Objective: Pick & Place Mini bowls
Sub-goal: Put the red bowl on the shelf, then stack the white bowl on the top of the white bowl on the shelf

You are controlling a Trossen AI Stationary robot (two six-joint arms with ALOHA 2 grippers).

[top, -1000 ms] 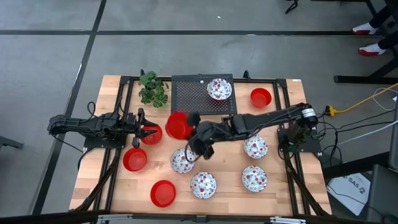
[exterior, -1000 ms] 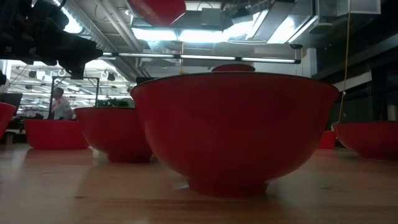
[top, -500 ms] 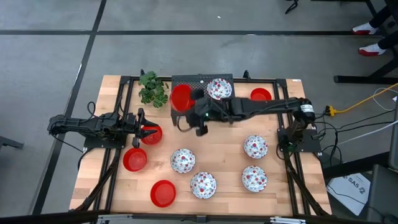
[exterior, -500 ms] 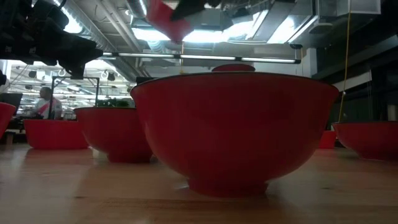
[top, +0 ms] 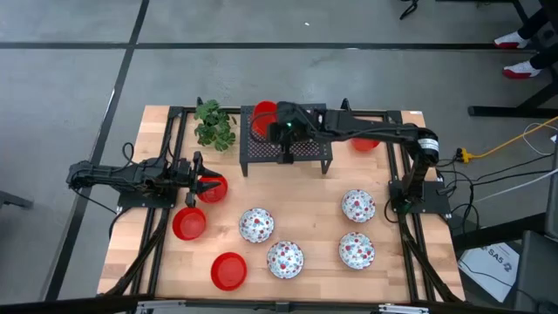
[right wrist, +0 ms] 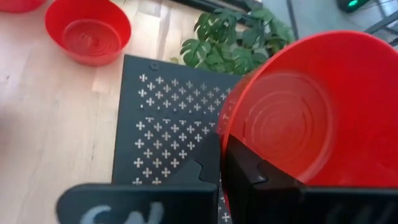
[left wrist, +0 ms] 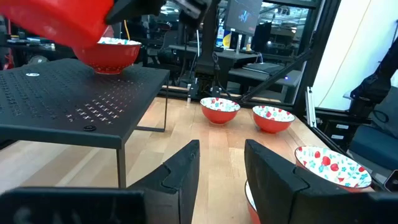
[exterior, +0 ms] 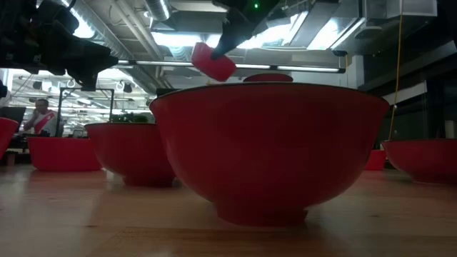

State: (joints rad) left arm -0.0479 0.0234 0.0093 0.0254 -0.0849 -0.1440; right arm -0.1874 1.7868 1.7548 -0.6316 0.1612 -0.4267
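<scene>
My right gripper (top: 277, 129) reaches over the black perforated rack (top: 301, 150) at the table's far middle and is shut on a plain red bowl (top: 264, 118). In the low view that bowl (exterior: 213, 61) hangs tilted in the air. The arm hides the speckled bowl on the rack from above, but the left wrist view shows it (left wrist: 112, 53). Three red bowls (top: 213, 188) (top: 188, 223) (top: 228, 270) sit on the table's left part, and several speckled bowls (top: 256, 225) sit on the near right. My left gripper (top: 199, 186) waits open beside a red bowl. My right gripper pinches the red bowl's rim (right wrist: 225, 134), one finger (right wrist: 252, 171) inside the bowl and the other outside its wall. The bowl is lifted clear above the rack's left part, with its opening toward the wrist camera. In the low view it is tilted.
A green leafy plant (top: 214, 124) stands at the far left, next to the rack. Another red bowl (top: 366, 142) sits to the rack's right, partly under the arm. Bare wood (top: 305, 205) lies between the rack and the speckled bowls. A person sits in the room behind.
My right gripper has carried the red bowl from above the table's middle toward the far edge and up over the rack, ending above the rack's far-left part. The bowl has tipped on the way. The left arm and the other bowls have stayed put.
</scene>
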